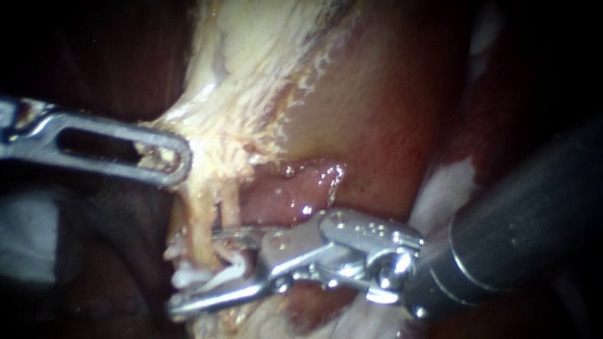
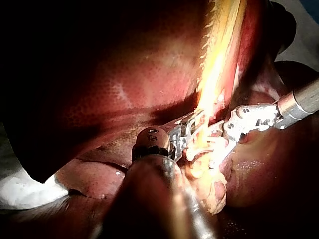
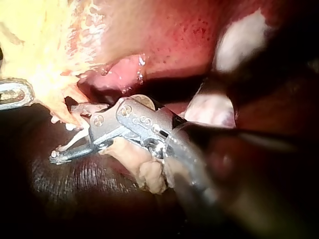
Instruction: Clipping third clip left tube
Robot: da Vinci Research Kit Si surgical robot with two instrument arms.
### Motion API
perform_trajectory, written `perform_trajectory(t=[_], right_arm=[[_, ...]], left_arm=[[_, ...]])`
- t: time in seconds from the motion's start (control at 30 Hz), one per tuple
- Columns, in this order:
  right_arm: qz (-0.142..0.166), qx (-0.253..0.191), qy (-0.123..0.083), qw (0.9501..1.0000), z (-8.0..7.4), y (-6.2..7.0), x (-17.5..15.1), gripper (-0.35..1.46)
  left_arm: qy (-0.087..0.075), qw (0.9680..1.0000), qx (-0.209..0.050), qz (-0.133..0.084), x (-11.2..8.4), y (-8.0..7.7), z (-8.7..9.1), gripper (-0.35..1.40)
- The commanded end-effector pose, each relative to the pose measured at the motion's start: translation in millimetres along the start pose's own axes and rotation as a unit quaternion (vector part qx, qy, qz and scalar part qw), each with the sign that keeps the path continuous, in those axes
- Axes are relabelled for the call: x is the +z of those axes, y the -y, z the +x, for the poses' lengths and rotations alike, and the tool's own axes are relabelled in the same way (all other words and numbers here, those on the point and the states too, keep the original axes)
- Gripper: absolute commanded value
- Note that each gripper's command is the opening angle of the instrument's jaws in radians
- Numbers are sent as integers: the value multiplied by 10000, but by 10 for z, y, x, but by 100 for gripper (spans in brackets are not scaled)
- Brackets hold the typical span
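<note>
Pale, stringy tube (image 1: 197,235) lies between the parted jaws of the right instrument (image 1: 198,270), with a white clip (image 1: 186,278) just beside it. The left instrument (image 1: 171,158), its jaws clamped on the fatty tissue (image 1: 248,114), holds it taut. Best to seat the tube deep and square before closing.

Left tube (image 1: 193,222): a thin, pale yellow strand, the left of two that run side by side down from a ragged fatty sheet (image 1: 250,85). It looks taut and stands near upright.
Tube's place: its lower part passes through the gap between the parted jaws of the right instrument (image 1: 190,273).
Clip (image 1: 229,267): small, white and still spread open. It lies in that same gap, just beside the tube; contact with the tube cannot be made out.
Tube's upper end: merges into the fatty sheet, whose edge the left instrument (image 1: 182,159) pinches between its jaws.
</note>
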Motion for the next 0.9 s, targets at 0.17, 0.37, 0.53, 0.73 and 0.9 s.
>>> perform_trajectory(t=[0.17, 0.37, 0.53, 0.73, 0.9], right_arm=[[106, 90, -212, 9997, 10, -5, 6, 59], [157, 174, -389, 9990, 23, -2, -1, 59], [107, 225, -488, 9985, 41, -3, -9, 58], [-48, 279, -591, 9978, 48, -5, -14, 55], [-136, 398, -614, 9972, 45, -6, -17, 27]], left_arm=[[9, 10000, -4, -13, 1, 1, 1, -35], [7, 10000, -3, -11, 1, 1, 1, -35], [19, 10000, -4, -23, 1, 1, 0, -35], [20, 10000, -5, -24, 1, 1, 1, -35], [20, 10000, -5, -24, 1, 1, 1, -35]])
